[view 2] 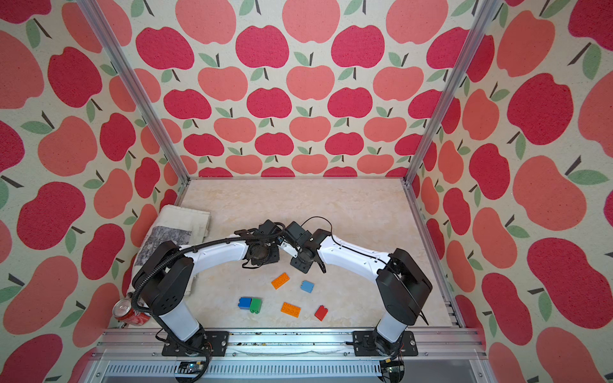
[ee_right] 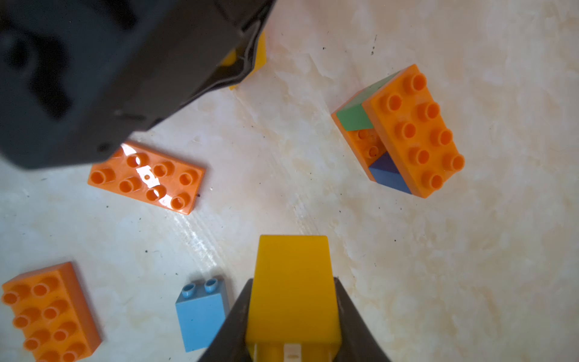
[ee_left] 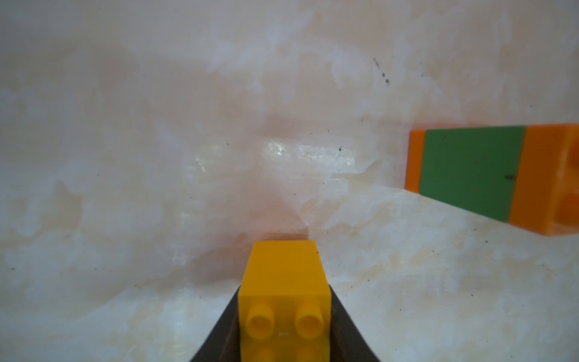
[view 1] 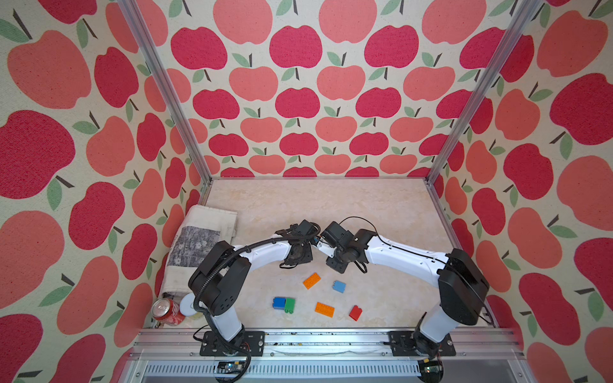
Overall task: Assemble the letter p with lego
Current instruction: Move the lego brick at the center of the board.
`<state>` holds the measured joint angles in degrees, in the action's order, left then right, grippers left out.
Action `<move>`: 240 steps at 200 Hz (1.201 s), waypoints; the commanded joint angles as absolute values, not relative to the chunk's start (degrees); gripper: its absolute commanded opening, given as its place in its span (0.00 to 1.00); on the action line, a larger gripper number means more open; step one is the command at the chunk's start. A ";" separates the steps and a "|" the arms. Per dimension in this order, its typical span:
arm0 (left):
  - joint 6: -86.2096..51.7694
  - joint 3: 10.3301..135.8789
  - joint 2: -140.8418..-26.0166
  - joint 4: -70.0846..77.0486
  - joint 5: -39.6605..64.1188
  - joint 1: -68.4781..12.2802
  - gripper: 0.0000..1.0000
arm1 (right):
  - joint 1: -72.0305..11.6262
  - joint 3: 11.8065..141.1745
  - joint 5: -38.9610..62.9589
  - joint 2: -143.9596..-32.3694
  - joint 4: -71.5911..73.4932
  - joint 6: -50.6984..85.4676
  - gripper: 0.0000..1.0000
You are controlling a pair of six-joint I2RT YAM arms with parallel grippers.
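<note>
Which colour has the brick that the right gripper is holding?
Yellow. The brick shows best in the right wrist view, clamped between the dark fingers.

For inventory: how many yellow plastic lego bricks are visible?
2: one yellow plastic brick in the left gripper, another yellow brick in the right gripper; others possibly hidden.

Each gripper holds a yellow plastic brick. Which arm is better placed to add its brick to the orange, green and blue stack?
Probably right: the right gripper overlooks the orange, green and blue stack, studs showing; the left gripper sees only its side.
</note>
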<state>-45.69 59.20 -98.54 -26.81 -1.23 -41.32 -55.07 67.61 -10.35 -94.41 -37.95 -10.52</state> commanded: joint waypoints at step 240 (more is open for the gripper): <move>-40.87 33.81 -37.74 -35.81 -4.56 -23.69 0.74 | -53.47 87.85 -0.53 -106.57 -44.30 -26.49 0.00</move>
<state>-44.82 35.33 -42.11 -31.20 -4.71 -25.91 -52.40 82.85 -2.28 -102.52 -38.11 -21.28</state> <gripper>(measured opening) 0.731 0.360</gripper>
